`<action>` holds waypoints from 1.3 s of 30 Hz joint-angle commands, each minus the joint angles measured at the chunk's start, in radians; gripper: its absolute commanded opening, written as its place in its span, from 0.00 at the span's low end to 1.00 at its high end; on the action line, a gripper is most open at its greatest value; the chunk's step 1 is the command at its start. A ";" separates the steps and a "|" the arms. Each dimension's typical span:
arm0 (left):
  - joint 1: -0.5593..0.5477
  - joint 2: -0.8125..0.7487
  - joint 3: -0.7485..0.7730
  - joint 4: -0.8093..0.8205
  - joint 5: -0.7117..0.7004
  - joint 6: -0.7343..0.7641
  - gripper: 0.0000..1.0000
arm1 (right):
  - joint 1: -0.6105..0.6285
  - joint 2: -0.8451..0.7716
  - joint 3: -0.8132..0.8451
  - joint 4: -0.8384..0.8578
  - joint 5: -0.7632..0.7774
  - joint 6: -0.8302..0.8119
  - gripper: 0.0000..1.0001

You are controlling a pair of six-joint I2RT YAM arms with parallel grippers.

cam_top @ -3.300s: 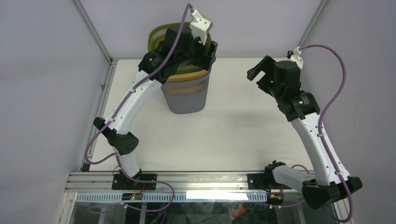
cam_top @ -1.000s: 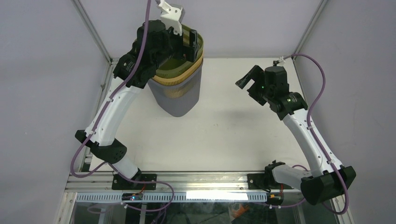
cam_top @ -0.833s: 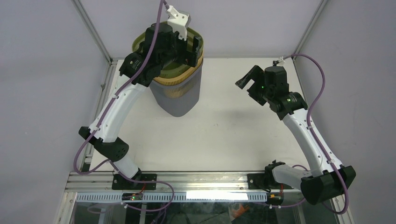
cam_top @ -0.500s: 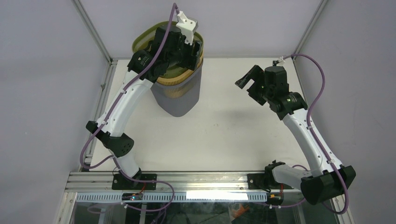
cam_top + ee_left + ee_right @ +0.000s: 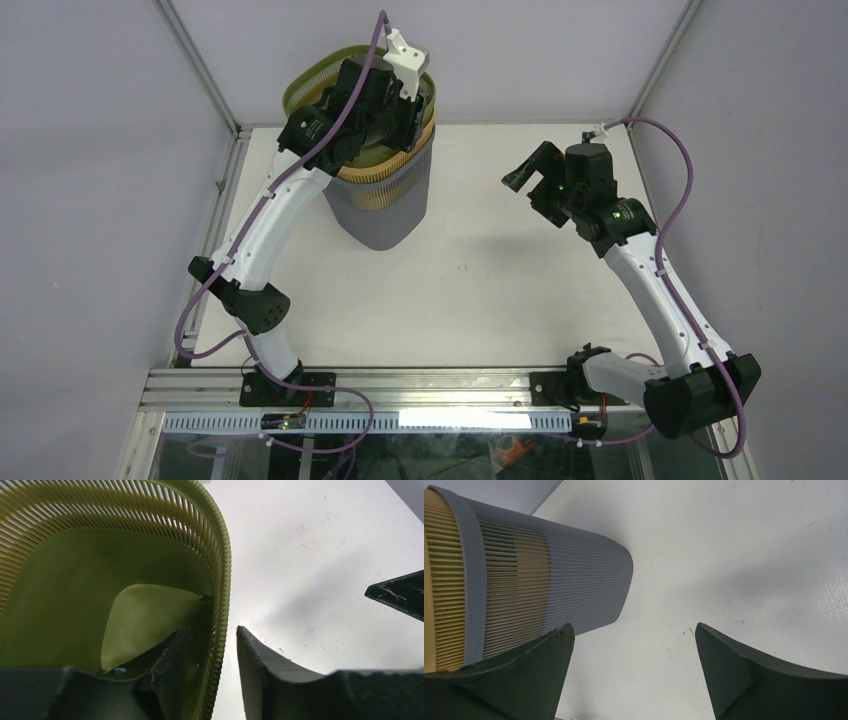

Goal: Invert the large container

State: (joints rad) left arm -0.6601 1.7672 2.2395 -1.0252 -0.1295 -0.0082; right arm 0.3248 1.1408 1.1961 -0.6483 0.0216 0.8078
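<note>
Three slatted containers stand nested at the table's back left. The grey large container (image 5: 385,215) (image 5: 574,580) is outermost, a yellow one (image 5: 385,180) (image 5: 444,580) sits inside it, and a green one (image 5: 305,90) (image 5: 75,595) is innermost and rises highest. My left gripper (image 5: 405,100) (image 5: 212,628) straddles the green rim on its right side, one finger inside and one outside. Its jaws stand narrow, with a thin gap showing between the rim and the outer finger. My right gripper (image 5: 525,170) (image 5: 634,625) hovers open to the right of the stack, holding nothing.
The white table (image 5: 480,270) is bounded by metal frame posts (image 5: 200,70) and grey walls at the back and sides. The stack stands near the back left corner. The right gripper's fingertip (image 5: 395,592) shows at the right edge of the left wrist view.
My left gripper has moved only a little at the green rim's right side, and its jaws have narrowed around that rim. The right arm has moved lower and a little sideways.
</note>
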 commanded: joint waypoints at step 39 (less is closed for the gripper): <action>-0.003 -0.112 0.040 0.189 0.028 -0.115 0.00 | 0.302 0.273 0.169 0.616 -0.194 0.254 0.68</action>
State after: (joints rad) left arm -0.6590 1.7565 2.2211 -1.0241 -0.1513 -0.0269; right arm 0.6003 1.3849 1.2675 -0.1810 -0.1650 1.0267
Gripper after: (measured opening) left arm 0.044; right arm 0.746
